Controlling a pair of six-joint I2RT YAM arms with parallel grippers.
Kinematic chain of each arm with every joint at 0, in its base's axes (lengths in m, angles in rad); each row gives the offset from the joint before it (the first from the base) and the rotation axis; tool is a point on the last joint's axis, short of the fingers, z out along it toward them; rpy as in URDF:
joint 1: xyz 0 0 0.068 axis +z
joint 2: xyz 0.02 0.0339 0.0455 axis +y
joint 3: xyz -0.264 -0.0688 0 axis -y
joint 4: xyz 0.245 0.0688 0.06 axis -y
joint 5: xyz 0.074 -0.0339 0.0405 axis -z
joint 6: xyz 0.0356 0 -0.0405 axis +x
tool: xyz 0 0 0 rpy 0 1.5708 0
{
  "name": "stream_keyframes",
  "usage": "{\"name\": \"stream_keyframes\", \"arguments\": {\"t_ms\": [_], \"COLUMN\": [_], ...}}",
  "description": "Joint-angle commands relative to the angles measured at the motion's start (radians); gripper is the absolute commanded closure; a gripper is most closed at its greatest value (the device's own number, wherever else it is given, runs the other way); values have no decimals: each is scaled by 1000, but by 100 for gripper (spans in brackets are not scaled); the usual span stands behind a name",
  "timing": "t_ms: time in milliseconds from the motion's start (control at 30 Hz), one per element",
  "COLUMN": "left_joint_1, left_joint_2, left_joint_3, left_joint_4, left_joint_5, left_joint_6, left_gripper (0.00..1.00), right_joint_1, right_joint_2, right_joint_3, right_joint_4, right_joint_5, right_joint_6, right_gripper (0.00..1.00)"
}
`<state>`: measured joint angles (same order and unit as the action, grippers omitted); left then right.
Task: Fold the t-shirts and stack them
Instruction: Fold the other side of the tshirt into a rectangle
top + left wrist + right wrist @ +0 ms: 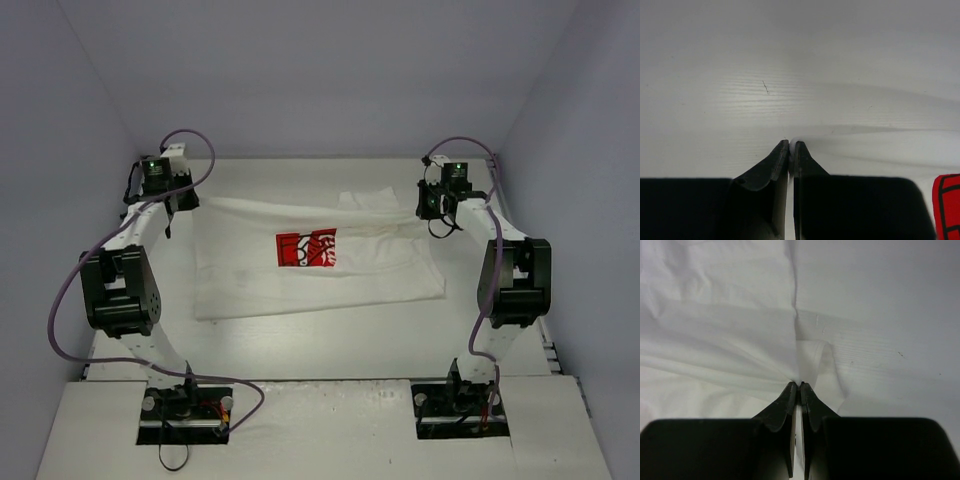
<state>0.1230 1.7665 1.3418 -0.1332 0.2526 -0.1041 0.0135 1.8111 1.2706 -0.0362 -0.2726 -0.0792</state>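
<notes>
A white t-shirt [300, 285] with a red square print [305, 248] lies spread across the middle of the table, and a flap of it pokes out at the far edge [370, 199]. My left gripper [172, 198] is at the shirt's far left corner. In the left wrist view it [791, 143] is shut on a thin edge of the t-shirt [880, 145], with the red print [947, 205] at the lower right. My right gripper [432, 205] is at the far right corner. In the right wrist view it [800, 386] is shut on a gathered fold of the t-shirt [715, 340].
The white table [330, 345] is enclosed by grey walls at the left, back and right. Both arm bases [185, 405] [462, 400] are bolted at the near edge, with purple cables looping beside each arm. The right elbow [515, 280] hangs over the table's right side.
</notes>
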Motion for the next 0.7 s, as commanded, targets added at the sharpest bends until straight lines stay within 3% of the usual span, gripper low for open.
{"name": "stream_keyframes", "arguments": {"t_ms": [0, 667], "left_joint_1": [8, 18], "left_joint_2": [-55, -280], "left_joint_3": [-107, -341], "left_joint_4": [181, 246], "left_joint_5": [12, -10], "left_joint_6": [48, 93], "left_gripper": [100, 100], "right_joint_1": [-9, -9], "right_joint_2": [-32, -175], "right_joint_3": [-13, -139], "right_joint_4": [64, 98], "right_joint_5": [41, 93], "right_joint_6": [-10, -18], "right_gripper": [100, 100]}}
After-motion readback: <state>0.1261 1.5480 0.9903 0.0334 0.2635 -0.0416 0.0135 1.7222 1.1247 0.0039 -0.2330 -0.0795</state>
